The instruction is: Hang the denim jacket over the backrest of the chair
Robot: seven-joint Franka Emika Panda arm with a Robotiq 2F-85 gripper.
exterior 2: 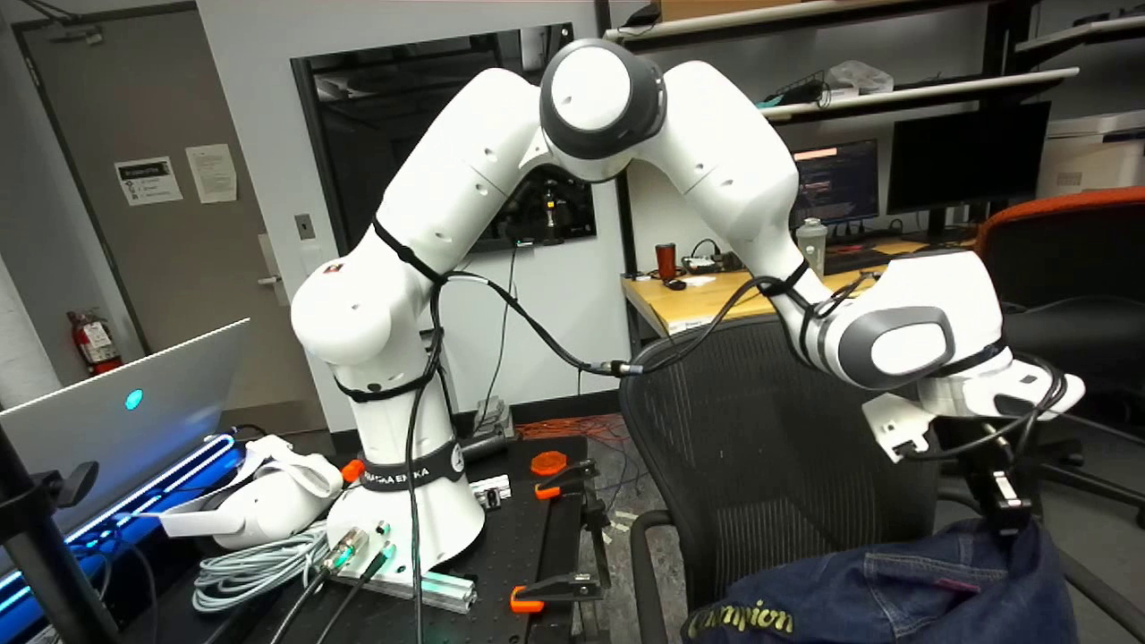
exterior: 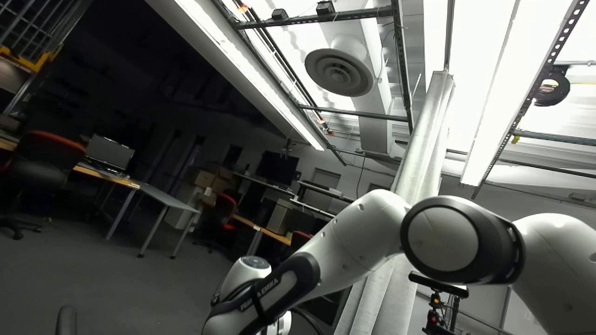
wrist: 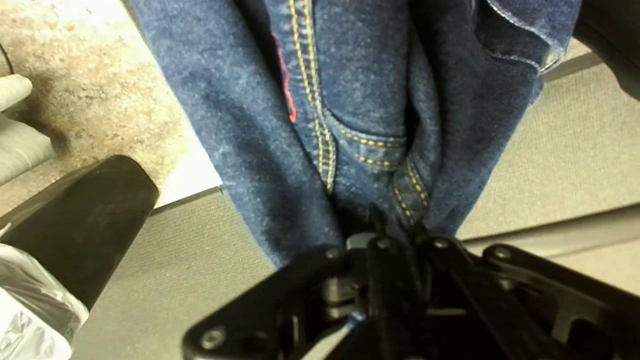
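Fingers (exterior 2: 1011, 514) pinch denim jacket (wrist: 360, 95): creased, yellow-stitched, soft folds; black mesh chair backrest (exterior 2: 769, 465), rounded.

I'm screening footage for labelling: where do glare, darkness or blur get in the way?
In an exterior view, the ceiling light burns white and the left background sinks near black; in an exterior view, the denim jacket is dark but its folds show; in the wrist view, the gripper looks soft and murky, a pale patch beside the denim jacket washed out.

"Champion" is written in yellow on the denim jacket (exterior 2: 903, 586); "FRANKA EMIKA", partly hidden, is printed on the robot arm (exterior 2: 595, 103).
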